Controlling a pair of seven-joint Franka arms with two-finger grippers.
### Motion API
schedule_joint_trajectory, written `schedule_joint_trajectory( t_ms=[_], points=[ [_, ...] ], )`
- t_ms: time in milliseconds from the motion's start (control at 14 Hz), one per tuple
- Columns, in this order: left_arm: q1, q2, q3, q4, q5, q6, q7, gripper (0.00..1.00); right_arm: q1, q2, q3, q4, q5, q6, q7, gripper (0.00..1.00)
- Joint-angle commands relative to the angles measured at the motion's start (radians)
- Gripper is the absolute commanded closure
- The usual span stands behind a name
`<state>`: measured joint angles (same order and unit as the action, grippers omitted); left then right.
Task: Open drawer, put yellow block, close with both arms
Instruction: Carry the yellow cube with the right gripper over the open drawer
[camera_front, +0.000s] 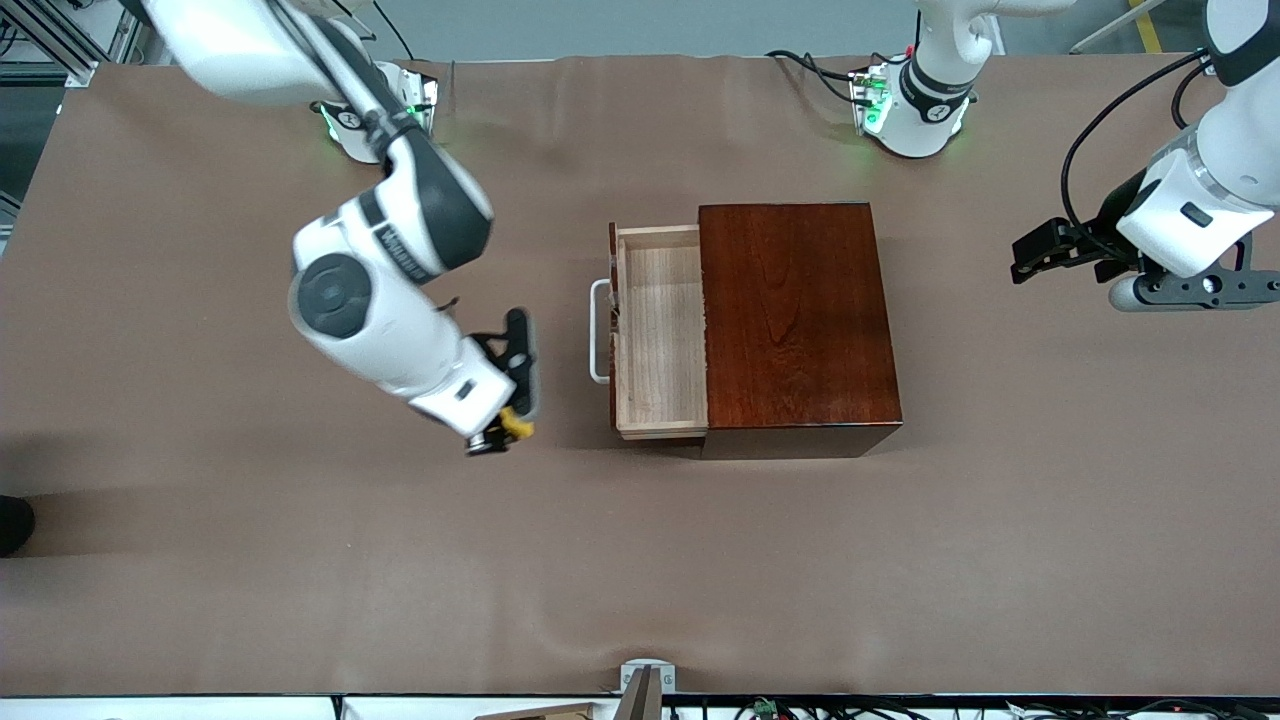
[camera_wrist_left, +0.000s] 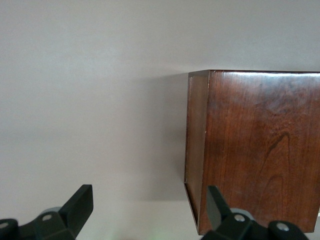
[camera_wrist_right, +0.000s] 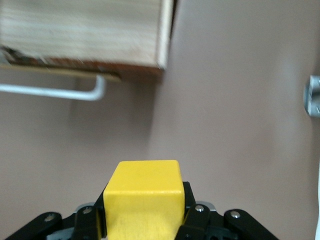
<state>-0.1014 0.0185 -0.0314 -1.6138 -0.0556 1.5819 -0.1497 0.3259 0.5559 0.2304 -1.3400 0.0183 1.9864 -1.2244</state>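
Note:
The dark reddish-brown box (camera_front: 795, 320) stands mid-table with its pale wood drawer (camera_front: 660, 330) pulled out toward the right arm's end, showing nothing inside it. The white handle (camera_front: 598, 330) is on the drawer's front. My right gripper (camera_front: 512, 428) is shut on the yellow block (camera_front: 518, 426) and hangs over the cloth in front of the drawer. In the right wrist view the yellow block (camera_wrist_right: 145, 195) sits between the fingers (camera_wrist_right: 190, 210), with the handle (camera_wrist_right: 50, 91) and drawer (camera_wrist_right: 85, 30) ahead. My left gripper (camera_front: 1032, 255) waits open beside the box (camera_wrist_left: 255, 150), toward the left arm's end.
A brown cloth (camera_front: 300, 560) covers the whole table. A small metal bracket (camera_front: 647, 680) sits at the table's edge nearest the front camera. A dark object (camera_front: 12, 525) pokes in at the right arm's end.

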Motion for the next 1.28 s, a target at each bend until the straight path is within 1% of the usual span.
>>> schedule_joint_trajectory(
  t_ms=[0, 214, 356, 570, 783, 855, 1211],
  points=[
    [0.000, -0.028, -0.008, -0.018, 0.019, 0.012, 0.018, 0.00, 0.073, 0.033, -0.014, 0.088, -0.055, -0.075, 0.058, 1.00],
    [-0.001, -0.019, -0.008, -0.009, 0.025, 0.016, 0.018, 0.00, 0.149, 0.064, -0.013, 0.128, -0.110, -0.090, 0.109, 1.00],
    [-0.001, -0.009, -0.008, -0.003, 0.042, 0.018, 0.018, 0.00, 0.192, 0.084, -0.014, 0.159, -0.113, -0.092, 0.144, 1.00],
    [0.002, -0.006, -0.005, 0.002, 0.042, 0.020, 0.001, 0.00, 0.243, 0.101, -0.022, 0.163, -0.118, -0.086, 0.195, 1.00],
    [0.003, -0.003, -0.004, 0.021, 0.042, 0.018, -0.001, 0.00, 0.310, 0.111, -0.043, 0.163, -0.167, -0.090, 0.256, 1.00],
    [0.002, -0.003, -0.002, 0.022, 0.042, 0.018, -0.001, 0.00, 0.321, 0.117, -0.043, 0.160, -0.184, -0.086, 0.278, 1.00],
    [0.002, -0.003, -0.004, 0.023, 0.042, 0.021, -0.001, 0.00, 0.337, 0.153, -0.043, 0.162, -0.189, -0.063, 0.328, 1.00]
  ],
)
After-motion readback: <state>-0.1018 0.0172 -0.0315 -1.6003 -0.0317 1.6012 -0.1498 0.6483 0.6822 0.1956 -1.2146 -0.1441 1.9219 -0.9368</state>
